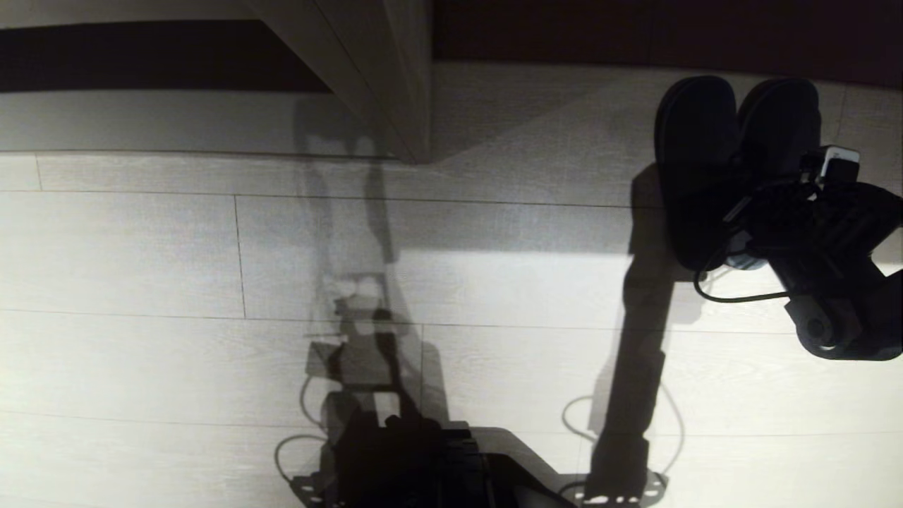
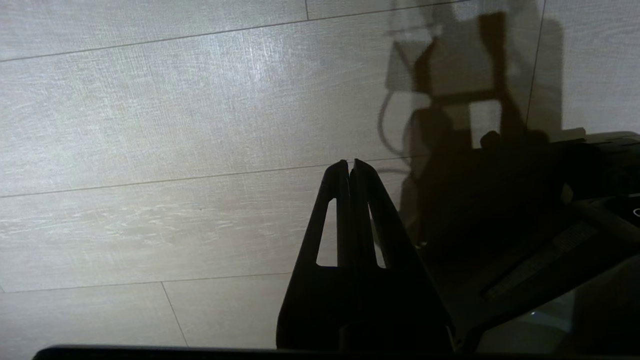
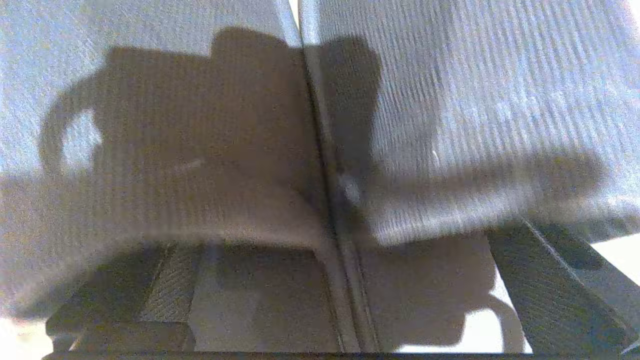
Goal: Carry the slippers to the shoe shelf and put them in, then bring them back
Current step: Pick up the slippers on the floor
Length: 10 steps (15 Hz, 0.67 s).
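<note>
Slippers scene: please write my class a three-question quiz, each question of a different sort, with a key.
1. True or false: the slippers lie side by side on the floor.
2. The fingers of the left gripper are: A open, B shut on nothing, C shut on a slipper.
3. Fill in: the right gripper has its fingers ____, one on each side of the pair.

Key: 1 true; 2 B; 3 open.
</note>
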Available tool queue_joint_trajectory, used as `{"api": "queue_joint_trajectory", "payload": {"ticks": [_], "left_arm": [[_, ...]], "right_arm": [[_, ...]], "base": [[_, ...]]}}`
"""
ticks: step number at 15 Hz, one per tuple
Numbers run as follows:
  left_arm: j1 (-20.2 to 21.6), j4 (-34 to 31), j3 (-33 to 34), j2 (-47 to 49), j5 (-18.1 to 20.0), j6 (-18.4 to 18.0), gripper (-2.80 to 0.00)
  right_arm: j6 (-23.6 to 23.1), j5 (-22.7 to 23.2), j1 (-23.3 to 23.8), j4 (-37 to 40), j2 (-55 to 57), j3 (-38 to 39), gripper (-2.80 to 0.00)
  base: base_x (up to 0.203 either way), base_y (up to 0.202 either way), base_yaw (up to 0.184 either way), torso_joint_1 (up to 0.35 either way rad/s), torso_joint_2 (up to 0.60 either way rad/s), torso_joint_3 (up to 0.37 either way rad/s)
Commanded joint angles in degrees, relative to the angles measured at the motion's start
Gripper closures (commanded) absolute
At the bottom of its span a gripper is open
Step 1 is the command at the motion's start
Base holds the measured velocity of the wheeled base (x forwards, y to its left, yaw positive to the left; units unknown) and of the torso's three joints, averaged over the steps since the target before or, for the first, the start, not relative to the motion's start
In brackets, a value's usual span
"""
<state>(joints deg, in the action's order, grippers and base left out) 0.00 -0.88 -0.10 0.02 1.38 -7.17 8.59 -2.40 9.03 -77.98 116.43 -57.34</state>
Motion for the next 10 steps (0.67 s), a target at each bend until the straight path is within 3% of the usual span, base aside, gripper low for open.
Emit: {"api": "queue_joint_trajectory", "payload": {"ticks": [1,10], "left_arm": [[0.0,0.0,0.01,-0.02,0.03,-0.04,0.0],[0.0,0.0,0.01,-0.02,0.03,-0.04,0.0]], "right_arm": [[0.03,0.32,0.02,-0.37,1.22,-1.85,-2.8],[-1.45,0.91,0.02,-0.5,3.94,-7.13,-2.8]], "base": [[0.0,0.0,0.0,0.0,0.0,0.0],[0.0,0.0,0.0,0.0,0.0,0.0]]}}
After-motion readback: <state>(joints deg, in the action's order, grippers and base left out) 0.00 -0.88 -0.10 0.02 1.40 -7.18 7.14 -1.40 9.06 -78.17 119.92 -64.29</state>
